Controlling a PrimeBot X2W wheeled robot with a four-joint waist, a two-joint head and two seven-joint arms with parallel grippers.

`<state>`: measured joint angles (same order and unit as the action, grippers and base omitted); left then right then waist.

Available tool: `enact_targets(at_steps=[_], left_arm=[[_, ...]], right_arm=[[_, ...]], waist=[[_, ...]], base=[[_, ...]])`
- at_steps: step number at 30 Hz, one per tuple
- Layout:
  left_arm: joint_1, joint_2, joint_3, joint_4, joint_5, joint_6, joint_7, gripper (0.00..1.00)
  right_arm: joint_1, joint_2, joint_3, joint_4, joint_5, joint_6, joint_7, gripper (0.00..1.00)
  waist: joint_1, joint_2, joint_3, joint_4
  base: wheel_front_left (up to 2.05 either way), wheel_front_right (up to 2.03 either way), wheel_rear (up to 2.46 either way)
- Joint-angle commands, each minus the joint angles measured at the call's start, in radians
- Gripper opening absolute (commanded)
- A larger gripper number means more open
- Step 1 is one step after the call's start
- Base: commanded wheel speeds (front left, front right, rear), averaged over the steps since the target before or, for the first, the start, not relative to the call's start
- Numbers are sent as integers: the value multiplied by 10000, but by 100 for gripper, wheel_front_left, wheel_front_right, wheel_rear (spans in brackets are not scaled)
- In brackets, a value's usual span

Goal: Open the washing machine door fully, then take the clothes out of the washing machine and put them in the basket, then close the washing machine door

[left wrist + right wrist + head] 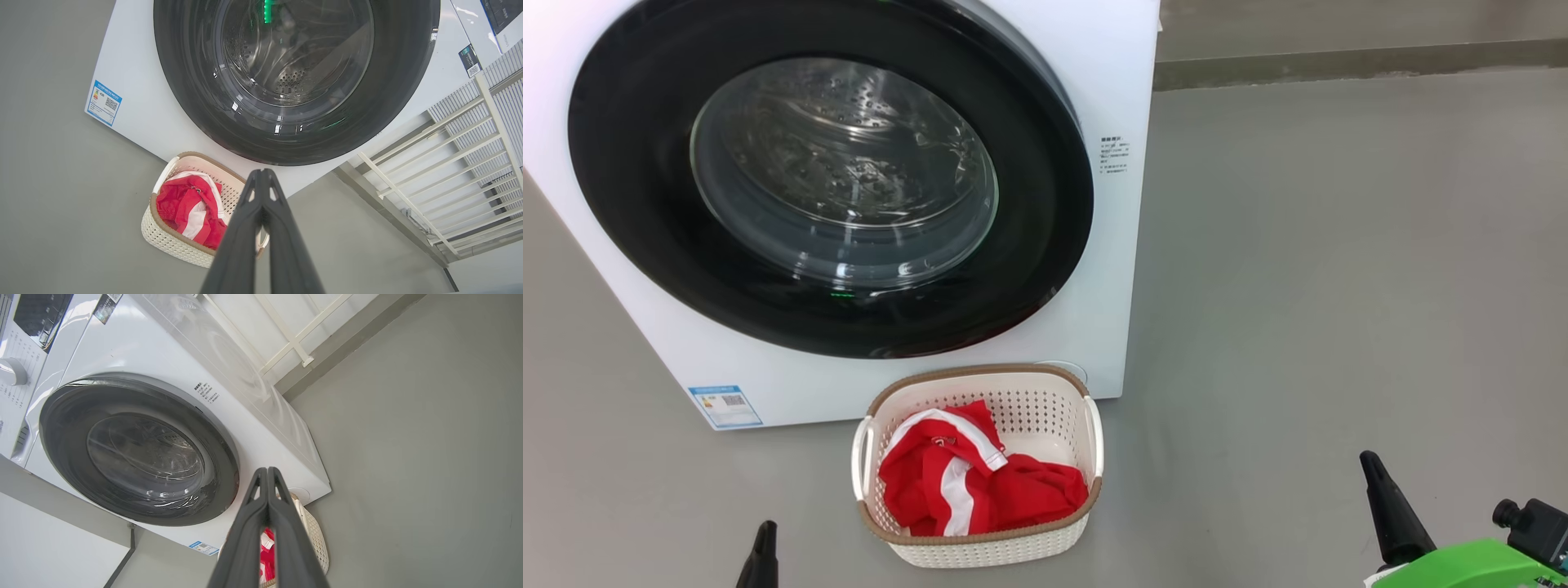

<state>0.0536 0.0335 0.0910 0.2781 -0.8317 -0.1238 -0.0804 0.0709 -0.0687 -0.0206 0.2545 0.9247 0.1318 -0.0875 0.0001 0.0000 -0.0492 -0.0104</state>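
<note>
Left gripper: its two dark fingers are pressed tight together with nothing between them. In the head view most of it is cut off by the bottom edge.
Right gripper: clenched the same way and holding nothing. A green part sits at its base, cut off by the corner of the head view.
Clothes: red with white stripes, lying in a heap inside the basket.
Basket: on the floor, just in front of the washing machine, below the door. In both wrist views the fingers hide part of it.
Washing machine door: shut flat against the machine. The steel drum with its small holes shows through the glass, blurred by shine.
Washing machine: white. Its top is cut off in the head view.
Blue sticker: on the machine's low front corner; the print is too small to read.
Floor: plain grey.
White railing: beside the machine, cut off at the edge.
</note>
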Motion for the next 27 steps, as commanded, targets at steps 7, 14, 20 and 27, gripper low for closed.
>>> enact_targets(at_steps=[7,14,20,27], left_arm=[[-580,128,145,-274,-1005,-37,234,0],[-702,133,155,-280,-1803,-41,435,0],[-807,137,164,-285,-2486,-44,607,0],[-912,141,172,-291,-3166,-47,779,0]], right_arm=[[-730,-79,-88,-217,905,-6,224,0],[-855,-52,-183,-203,1609,-7,431,0],[-961,-29,-265,-191,2212,-7,608,0],[-1067,-5,-347,-179,2811,-8,785,0]], waist=[[-1,0,60,13],[-1,0,115,23],[-1,0,162,33],[-1,0,208,42]], base=[[0,0,0],[0,0,0],[0,0,0],[0,0,0]])
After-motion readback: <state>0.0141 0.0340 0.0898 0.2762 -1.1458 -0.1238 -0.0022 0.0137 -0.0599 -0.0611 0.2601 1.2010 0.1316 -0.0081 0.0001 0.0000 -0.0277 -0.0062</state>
